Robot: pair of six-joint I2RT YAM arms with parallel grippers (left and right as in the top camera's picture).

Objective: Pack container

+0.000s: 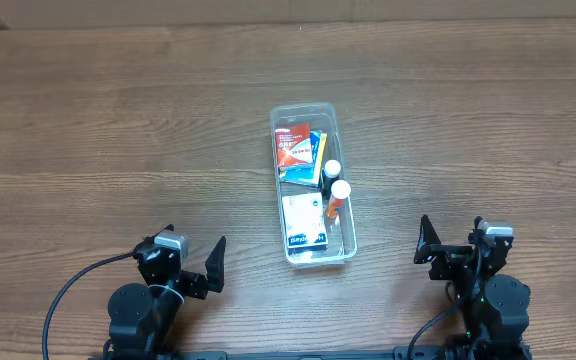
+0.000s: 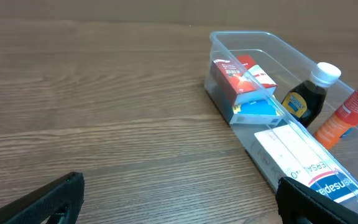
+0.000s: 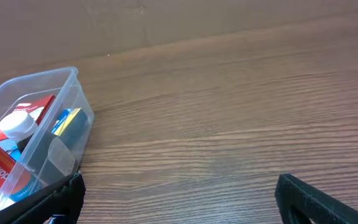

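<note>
container (image 1: 304, 108) sitting center frame on tabletop (image 1: 118, 130) | holding red box (image 1: 292, 146), dark bottle (image 1: 331, 170), orange tube (image 1: 337, 200), white box (image 1: 304, 222) | left end effector (image 1: 190, 256), right end effector (image 1: 455, 241) resting released along lower edge

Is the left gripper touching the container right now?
Apart. The overhead view shows a stretch of bare table between the left gripper and the container.

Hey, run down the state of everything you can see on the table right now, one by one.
container, upright, no lid, five items inside
red box, in the far end
blue box, against the red box
white box, lying flat, near end
dark bottle, capped, standing
orange bottle, capped, cap end up
left claw, open, empty
right claw, open, empty
</note>
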